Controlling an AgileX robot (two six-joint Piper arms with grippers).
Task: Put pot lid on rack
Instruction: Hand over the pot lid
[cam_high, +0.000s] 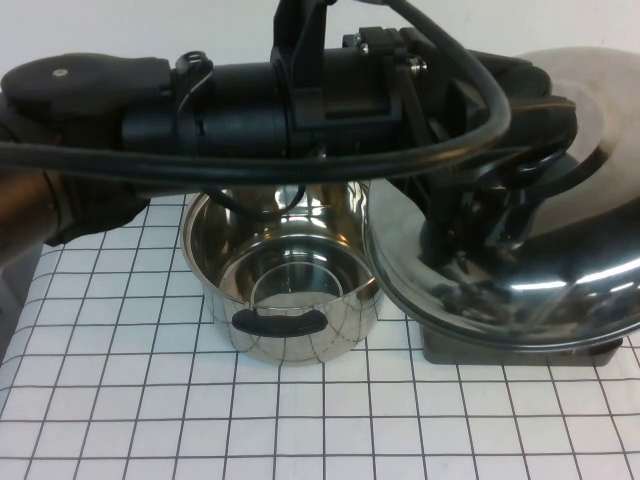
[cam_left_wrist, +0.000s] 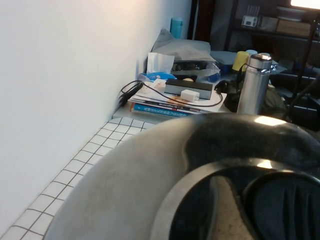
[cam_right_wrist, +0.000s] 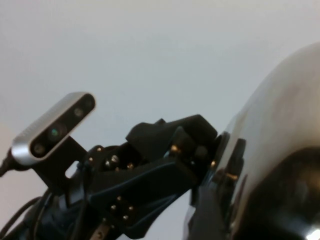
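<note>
Two arms: both are at work around one lid on the right of the table.
Left arm: it reaches across the top of the high view from the left, cables draped along it, above the pot (cam_high: 285, 290).
Pot: a deep steel pot with a black handle stands open on the checked table (cam_high: 120, 400), just left of the lid.
Left gripper (cam_high: 480, 215): it is at the centre of the pot lid (cam_high: 560, 250); its jaws look closed on the lid's knob, and the knob itself is in view.
Pot lid: held tilted on its edge at the right, its lower rim by the rack (cam_high: 500, 352).
Rack: only the dark tray shows beneath the lid; whether the lid touches it cannot be told.
Right gripper: no camera shows it, and whether its jaws are open or closed cannot be told.
</note>
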